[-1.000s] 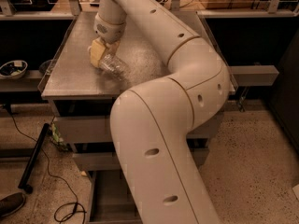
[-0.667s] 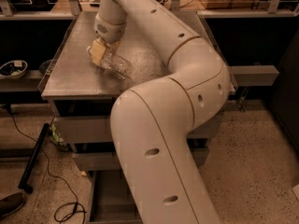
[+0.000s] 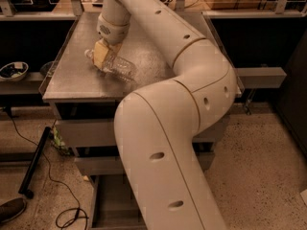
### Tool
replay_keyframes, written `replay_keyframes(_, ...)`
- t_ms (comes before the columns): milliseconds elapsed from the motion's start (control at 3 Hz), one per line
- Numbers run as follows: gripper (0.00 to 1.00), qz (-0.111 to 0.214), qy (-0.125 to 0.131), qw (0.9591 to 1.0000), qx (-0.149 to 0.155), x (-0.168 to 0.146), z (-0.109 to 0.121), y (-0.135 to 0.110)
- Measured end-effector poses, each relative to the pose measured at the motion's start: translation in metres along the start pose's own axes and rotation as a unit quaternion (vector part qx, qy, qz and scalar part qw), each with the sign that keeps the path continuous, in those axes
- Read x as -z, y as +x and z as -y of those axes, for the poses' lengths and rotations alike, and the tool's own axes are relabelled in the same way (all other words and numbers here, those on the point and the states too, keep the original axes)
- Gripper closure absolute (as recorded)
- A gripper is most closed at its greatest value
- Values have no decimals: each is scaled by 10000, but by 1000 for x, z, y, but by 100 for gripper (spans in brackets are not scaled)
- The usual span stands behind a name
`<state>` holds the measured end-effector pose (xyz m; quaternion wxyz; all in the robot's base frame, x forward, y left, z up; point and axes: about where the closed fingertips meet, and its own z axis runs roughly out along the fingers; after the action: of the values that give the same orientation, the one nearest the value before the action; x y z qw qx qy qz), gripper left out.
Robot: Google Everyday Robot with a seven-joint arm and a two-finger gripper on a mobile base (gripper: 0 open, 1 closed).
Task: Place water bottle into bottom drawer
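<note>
Barely anything has moved in the last second: my gripper (image 3: 103, 59) sits at the same spot, so I am still on the grasp.

My fingers (image 3: 99, 54) look clamped across the water bottle (image 3: 120, 67) near its neck. It lies on its side on the worktop (image 3: 72, 80), with its body trailing to the right of the fingers. I judge it gripped but not lifted. Next calls for a clean lift, then a long carry down to the open bottom drawer (image 3: 109, 202), far below the fingers.
</note>
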<state>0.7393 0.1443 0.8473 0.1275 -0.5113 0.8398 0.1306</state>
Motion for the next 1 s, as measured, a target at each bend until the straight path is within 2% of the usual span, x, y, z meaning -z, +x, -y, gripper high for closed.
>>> replay_keyframes(333, 100, 115, -54, 9999, 33, -3, 1, -3)
replay_keyframes(667, 100, 384, -46, 9991, 150, 11, 3, -3)
replay_keyframes(1000, 100, 723, 17, 9971, 221, 38, 12, 8)
